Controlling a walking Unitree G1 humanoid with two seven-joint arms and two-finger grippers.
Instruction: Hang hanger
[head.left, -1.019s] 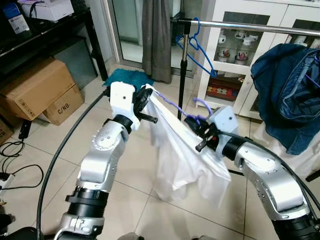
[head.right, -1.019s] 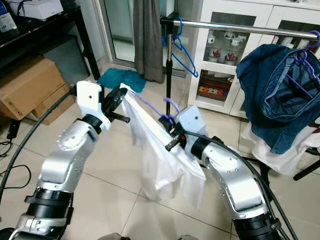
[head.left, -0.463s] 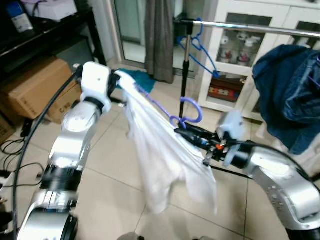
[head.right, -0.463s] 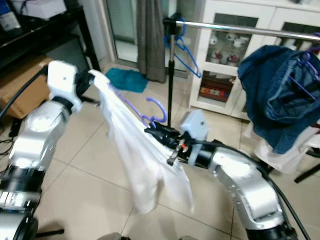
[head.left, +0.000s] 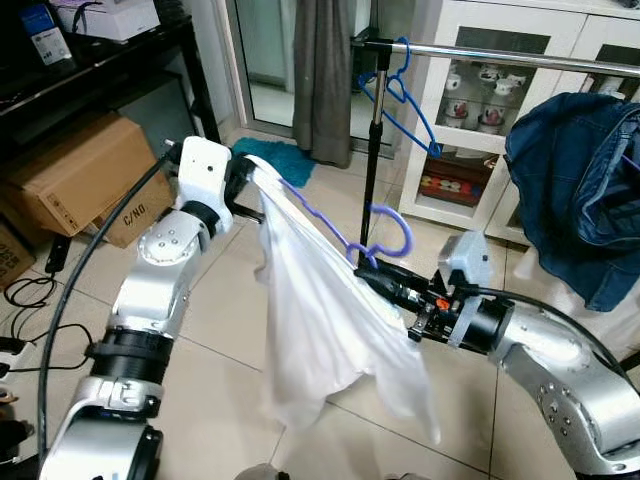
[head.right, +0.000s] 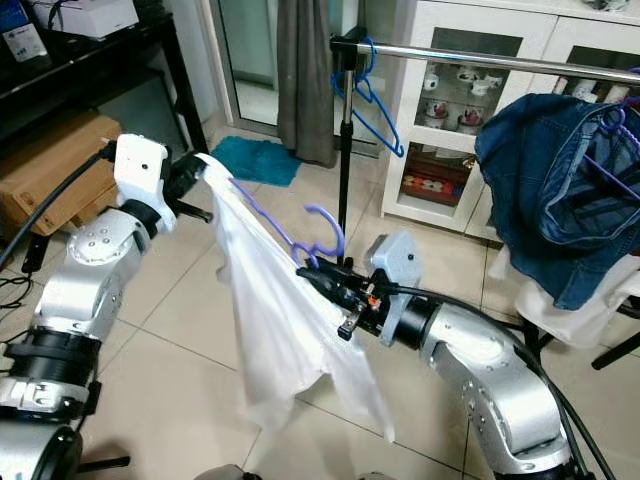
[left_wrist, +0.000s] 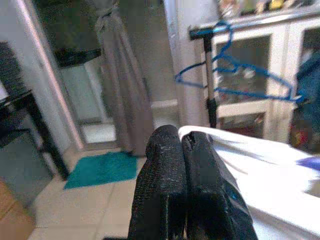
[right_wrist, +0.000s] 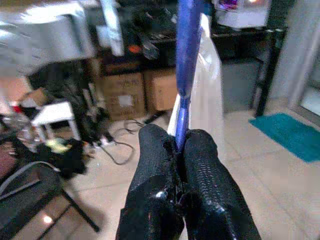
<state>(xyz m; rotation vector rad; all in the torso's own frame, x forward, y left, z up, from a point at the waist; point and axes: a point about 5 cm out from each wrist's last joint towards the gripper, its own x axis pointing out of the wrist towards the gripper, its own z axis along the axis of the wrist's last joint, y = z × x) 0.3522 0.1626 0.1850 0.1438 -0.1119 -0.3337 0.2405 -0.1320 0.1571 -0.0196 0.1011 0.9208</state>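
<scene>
The hanger (head.left: 345, 235), purple and draped with a white shirt (head.left: 320, 330), is held slantwise between both arms above the tiled floor (head.left: 230, 330), its hook (head.left: 395, 232) curling up well short of the rail (head.left: 520, 55). The left gripper (head.left: 245, 178) has its fingers (left_wrist: 172, 185) pressed together on the shirt's upper corner at the hanger's high end. The right gripper (head.left: 375, 275) has its fingers (right_wrist: 200, 165) clamped on the hanger just below the hook.

The rail runs across the back on a black upright (head.left: 372, 140), with a blue hanger (head.left: 405, 95) hung at its left end and a denim jacket (head.left: 575, 180) on its right. Between the two the rail is bare. A white cabinet (head.left: 480, 120) stands close behind it, a grey curtain (head.left: 320, 75) to its left. Open floor lies under and ahead of the shirt's hem.

At far left, a black shelf (head.left: 100, 70) stands over cardboard boxes (head.left: 70, 175); one box (head.left: 130, 205) reads "C/NO"
</scene>
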